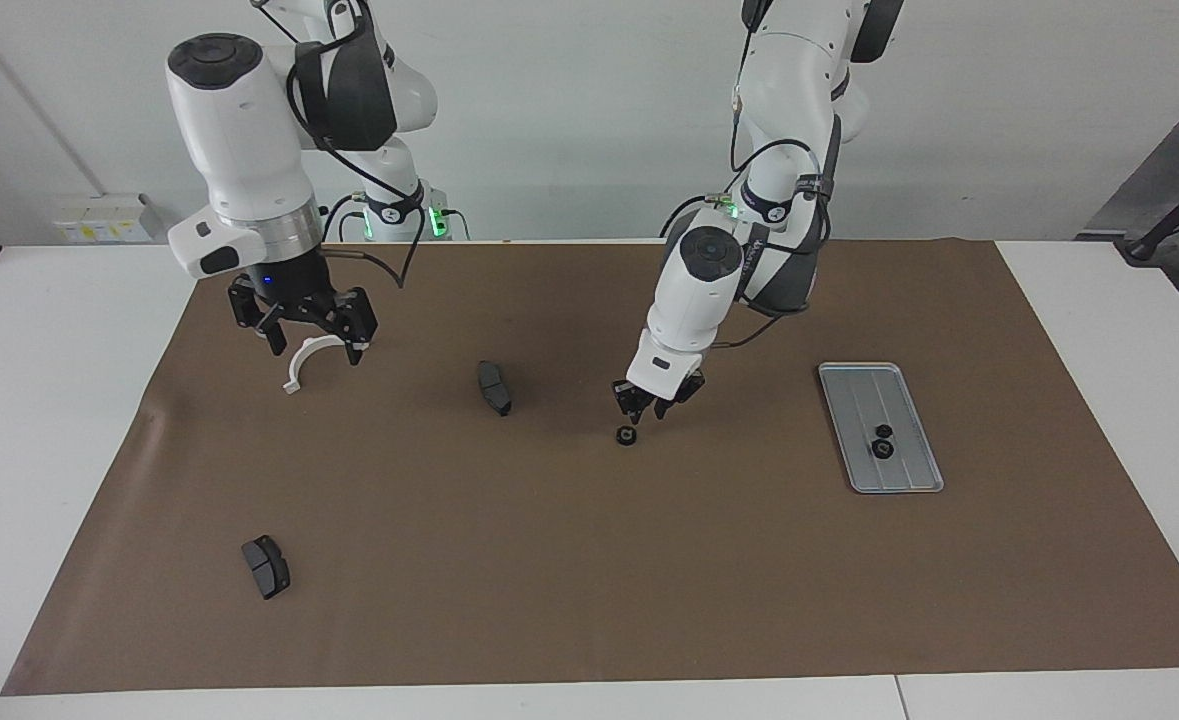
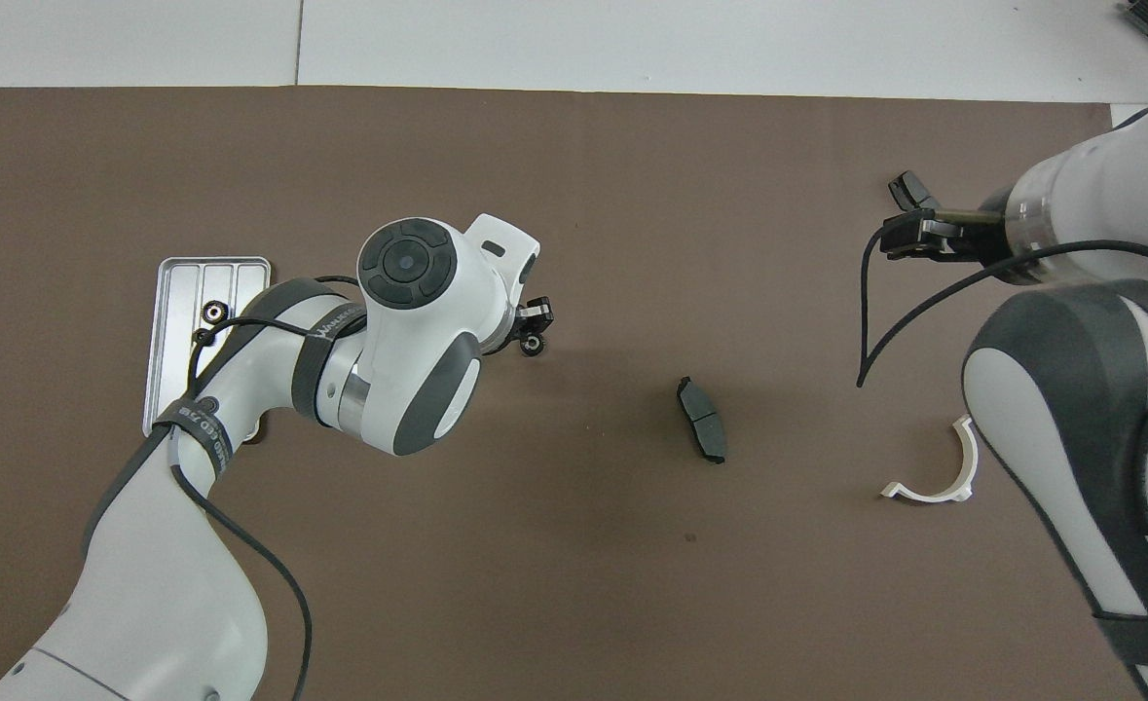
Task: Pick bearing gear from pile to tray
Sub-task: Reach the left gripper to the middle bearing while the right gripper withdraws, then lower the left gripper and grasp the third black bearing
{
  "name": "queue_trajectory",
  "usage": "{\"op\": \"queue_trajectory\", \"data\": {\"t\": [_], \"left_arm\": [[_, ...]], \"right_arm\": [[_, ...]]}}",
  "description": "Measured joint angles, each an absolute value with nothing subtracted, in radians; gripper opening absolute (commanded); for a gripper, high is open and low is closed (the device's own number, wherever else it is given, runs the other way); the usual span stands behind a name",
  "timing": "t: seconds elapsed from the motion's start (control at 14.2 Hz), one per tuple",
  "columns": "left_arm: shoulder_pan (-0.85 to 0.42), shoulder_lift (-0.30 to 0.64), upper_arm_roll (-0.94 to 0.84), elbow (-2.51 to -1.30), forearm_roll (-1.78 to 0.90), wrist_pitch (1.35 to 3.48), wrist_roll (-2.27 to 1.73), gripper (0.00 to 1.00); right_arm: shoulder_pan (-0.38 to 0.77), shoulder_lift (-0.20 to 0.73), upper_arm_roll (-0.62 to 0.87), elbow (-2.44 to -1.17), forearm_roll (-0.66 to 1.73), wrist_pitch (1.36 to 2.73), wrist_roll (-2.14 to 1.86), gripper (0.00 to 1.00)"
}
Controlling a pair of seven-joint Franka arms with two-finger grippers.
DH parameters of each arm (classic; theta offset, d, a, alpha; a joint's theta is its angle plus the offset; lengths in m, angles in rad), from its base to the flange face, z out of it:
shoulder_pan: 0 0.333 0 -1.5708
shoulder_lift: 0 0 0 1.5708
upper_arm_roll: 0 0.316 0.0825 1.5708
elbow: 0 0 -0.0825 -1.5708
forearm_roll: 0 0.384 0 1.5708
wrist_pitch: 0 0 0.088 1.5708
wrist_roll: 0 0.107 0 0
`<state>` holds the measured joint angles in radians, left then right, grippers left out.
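A matt brown mat (image 1: 589,560), paper-like with a faint crease at one edge, covers the smooth white counter (image 1: 49,420). On it the tray (image 1: 854,385) looks like brushed silver-grey metal, grooved lengthwise, with a soft sheen. Two small black gears (image 1: 882,441) lie on the tray, dull and dark. Another black gear (image 1: 626,435) sits on the mat, well apart from the tray, equally matt. The two brake-pad pieces (image 1: 494,387) are dark grey with a flat, unpolished face. The half-ring bracket (image 2: 934,472) looks like smooth white plastic. Both arms wear glossy white shells with dark grey joints; each end effector (image 1: 301,335) is matt black.
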<state>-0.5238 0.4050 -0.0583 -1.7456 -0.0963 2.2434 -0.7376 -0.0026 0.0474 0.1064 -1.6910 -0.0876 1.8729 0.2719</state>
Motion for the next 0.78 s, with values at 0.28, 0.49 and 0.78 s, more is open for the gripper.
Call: {"op": "queue_trajectory", "data": {"t": [0.28,0.49,0.78], "left_arm": [[-0.542,0.46,-0.057,-1.686,-0.096,2.269,-0.775,0.41],[-0.542,0.473,-0.053,-1.682,-0.096,2.303,-0.776,0.4],[-0.545,0.488,-0.053,-1.699,-0.093,2.317,-0.775,0.4]], "right_arm": [[0.021,-0.004,-0.011,-1.689,-0.057,1.789,0.152,1.0],[0.03,-0.04,-0.112,-1.665,-0.027,1.689,0.029,1.0],[0.034,-0.059,-0.133,-1.615,-0.024,1.558,-0.01,1.0]]}}
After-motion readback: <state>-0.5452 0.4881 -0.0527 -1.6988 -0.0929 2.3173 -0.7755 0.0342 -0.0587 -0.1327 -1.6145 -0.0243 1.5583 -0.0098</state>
